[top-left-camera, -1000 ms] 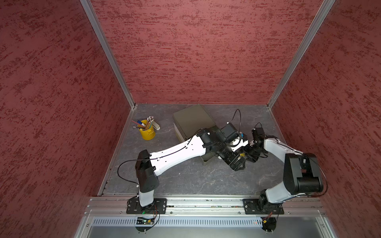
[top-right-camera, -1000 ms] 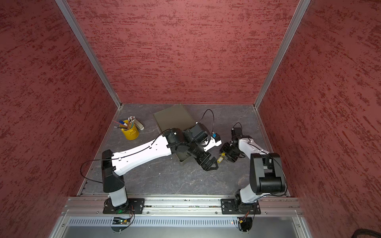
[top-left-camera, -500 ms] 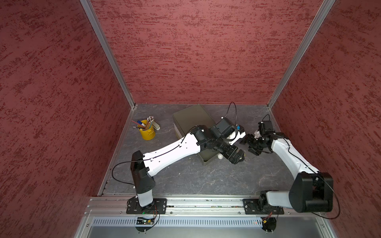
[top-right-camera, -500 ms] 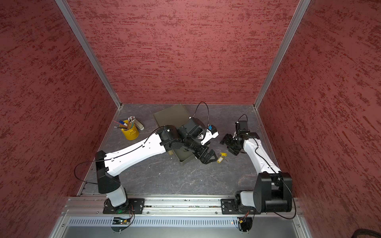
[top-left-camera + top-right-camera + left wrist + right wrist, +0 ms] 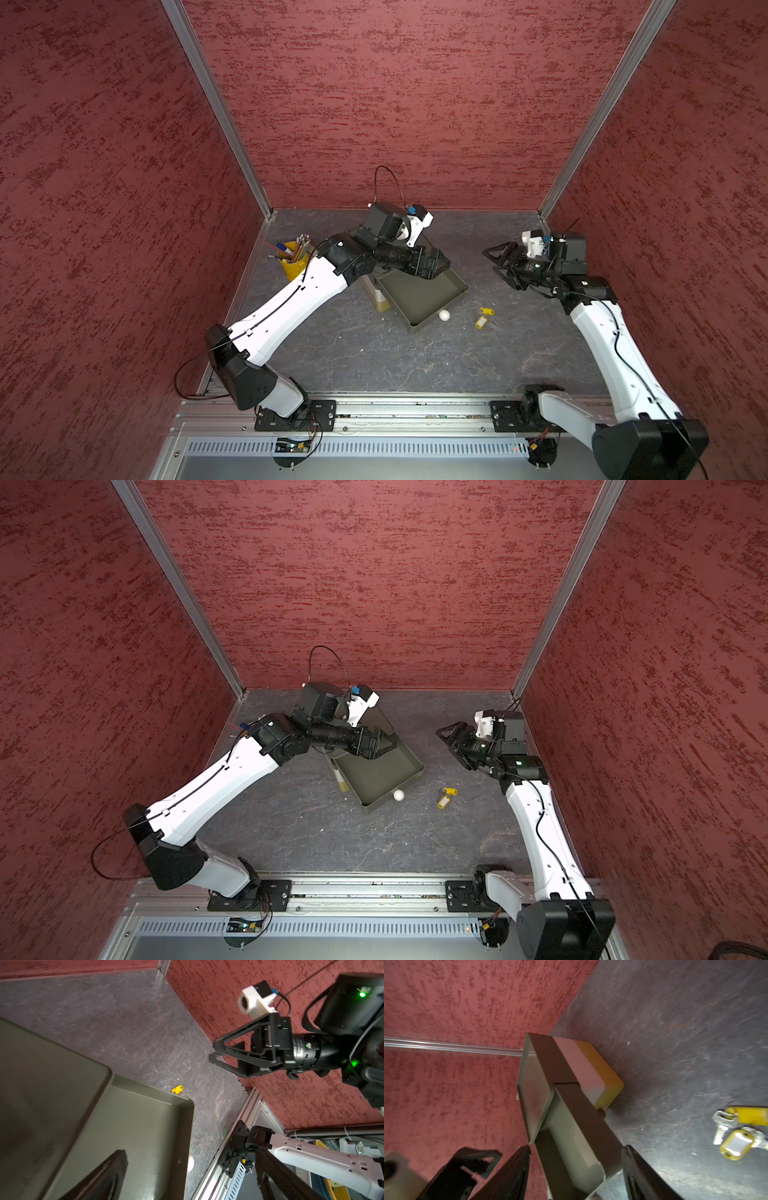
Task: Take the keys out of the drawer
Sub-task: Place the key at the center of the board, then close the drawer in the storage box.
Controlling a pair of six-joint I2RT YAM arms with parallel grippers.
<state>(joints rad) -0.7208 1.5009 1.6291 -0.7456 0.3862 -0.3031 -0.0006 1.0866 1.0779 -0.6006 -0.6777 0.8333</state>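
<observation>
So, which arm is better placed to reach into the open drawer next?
Left, probably. The left end effector hangs open directly over the drawer, while the right end effector sits off to the side, beyond the two yellow-tagged keys on the table. The drawer's visible part shows no keys.

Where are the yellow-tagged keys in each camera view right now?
Both top views: yellow-tagged keys on the tabletop, beside the open drawer near its white knob.
Left wrist: keys peek over the drawer's rim.
Right wrist: keys on the tabletop, apart from the drawer.
Shared landmark: the drawer.
</observation>
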